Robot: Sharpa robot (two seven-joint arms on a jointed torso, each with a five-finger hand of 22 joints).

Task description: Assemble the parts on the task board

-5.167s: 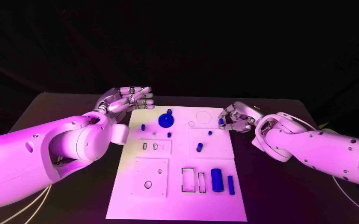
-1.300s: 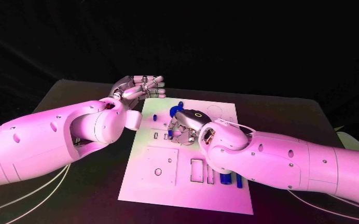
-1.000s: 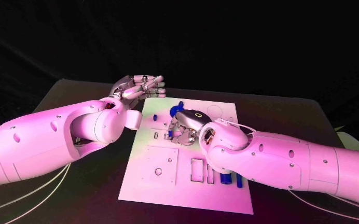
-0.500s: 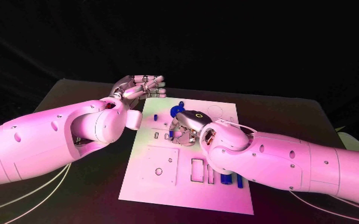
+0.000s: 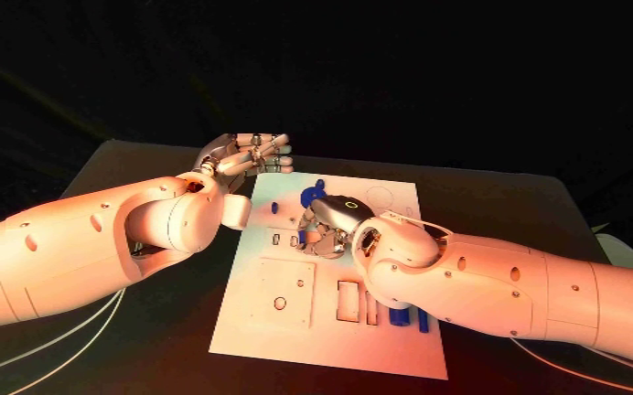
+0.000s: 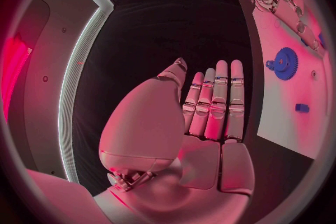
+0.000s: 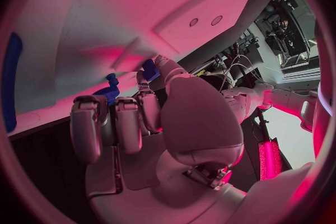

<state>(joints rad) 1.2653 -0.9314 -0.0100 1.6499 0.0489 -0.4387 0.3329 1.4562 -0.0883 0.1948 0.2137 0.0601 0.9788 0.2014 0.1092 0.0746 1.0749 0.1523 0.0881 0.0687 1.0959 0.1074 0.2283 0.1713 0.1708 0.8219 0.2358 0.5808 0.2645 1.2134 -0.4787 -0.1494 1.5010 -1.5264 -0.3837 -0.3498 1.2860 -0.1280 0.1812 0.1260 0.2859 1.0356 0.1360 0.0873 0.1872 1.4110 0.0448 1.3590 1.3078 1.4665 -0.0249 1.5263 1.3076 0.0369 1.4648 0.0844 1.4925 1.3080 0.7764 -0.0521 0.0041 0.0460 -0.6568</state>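
Nearest the robot, the white task board [image 5: 284, 345] lies flat on the black counter [image 5: 528, 203], its near part carrying a raised square plate with an oval hole and, beside that, narrow rectangular slots; no writing or label can be read anywhere on it. Just right of the slots two blue bars [image 5: 400, 316] lying flat peek out from under the right forearm, which crosses the board from the right. Farther in, the right hand [image 5: 323, 231] hangs over the middle of the board with its fingers curled down; in the right wrist view the fingertips [image 7: 150, 70] seem to pinch a small blue part [image 7: 109, 91], though the fingers hide most of the contact, so I cannot tell for sure. Beyond the hand sits one blue gear [image 5: 311, 195], and left of it one small blue peg [image 5: 274, 206] stands on the board. At the far left corner of the board the left hand [image 5: 245, 155] hovers with its fingers straight, side by side and holding nothing; its wrist view shows the same flat fingers [image 6: 214, 102] just beside the board's edge.
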